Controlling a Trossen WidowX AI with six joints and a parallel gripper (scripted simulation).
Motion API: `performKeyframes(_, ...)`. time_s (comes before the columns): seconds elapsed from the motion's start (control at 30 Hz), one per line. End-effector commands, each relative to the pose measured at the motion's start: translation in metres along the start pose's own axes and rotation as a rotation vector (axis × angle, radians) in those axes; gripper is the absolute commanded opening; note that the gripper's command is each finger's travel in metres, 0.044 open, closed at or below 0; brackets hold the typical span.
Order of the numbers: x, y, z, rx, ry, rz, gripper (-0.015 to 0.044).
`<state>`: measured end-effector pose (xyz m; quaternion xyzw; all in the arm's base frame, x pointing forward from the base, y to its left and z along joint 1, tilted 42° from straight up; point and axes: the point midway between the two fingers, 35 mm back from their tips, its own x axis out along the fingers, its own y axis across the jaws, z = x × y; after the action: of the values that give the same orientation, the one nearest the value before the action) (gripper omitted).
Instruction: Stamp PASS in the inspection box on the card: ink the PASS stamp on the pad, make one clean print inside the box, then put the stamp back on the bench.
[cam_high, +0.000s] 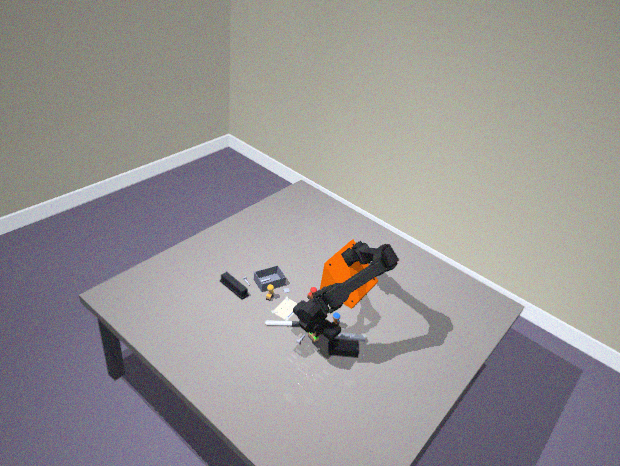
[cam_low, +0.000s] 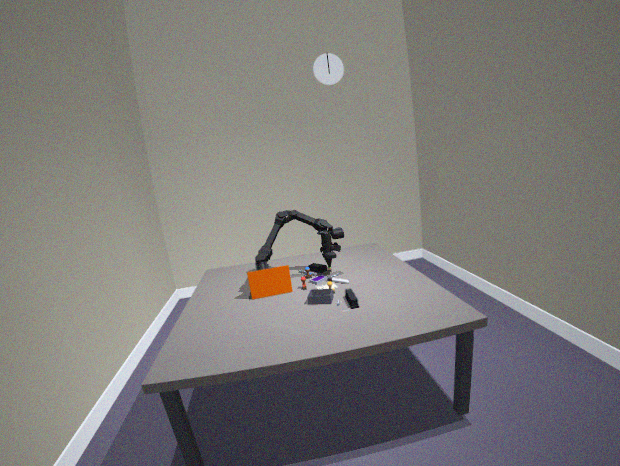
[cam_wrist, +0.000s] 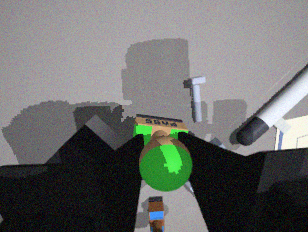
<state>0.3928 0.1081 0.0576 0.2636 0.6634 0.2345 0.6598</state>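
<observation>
My gripper (cam_high: 314, 332) (cam_low: 329, 266) (cam_wrist: 160, 138) is shut on the PASS stamp (cam_wrist: 166, 167), which has a round green knob and a wooden base. The stamp is upright near the table top; PASS lettering shows on the base's side. Its green parts show under the gripper in the top view. The cream card (cam_high: 284, 308) lies beyond the gripper, and its edge shows at the right of the wrist view. The purple ink pad (cam_low: 317, 279) lies near the card in the exterior view; the arm hides it in the top view. The inspection box is too small to read.
Blue (cam_high: 336, 316) (cam_wrist: 156, 215), red (cam_high: 313, 290) (cam_low: 303, 280) and yellow (cam_high: 270, 288) stamps stand around the card. A white marker (cam_high: 278, 323) (cam_wrist: 285, 97) and a small T-shaped part (cam_wrist: 197, 102) lie near the gripper. A grey tray (cam_low: 320, 299), black blocks (cam_high: 234, 285) (cam_high: 343, 347) and an orange panel (cam_low: 270, 282) are also there.
</observation>
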Motion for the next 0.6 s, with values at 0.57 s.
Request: performKeyframes(0.57,-0.0113,-0.0003,0.0008,-0.004,-0.003,-0.003,0.0000)
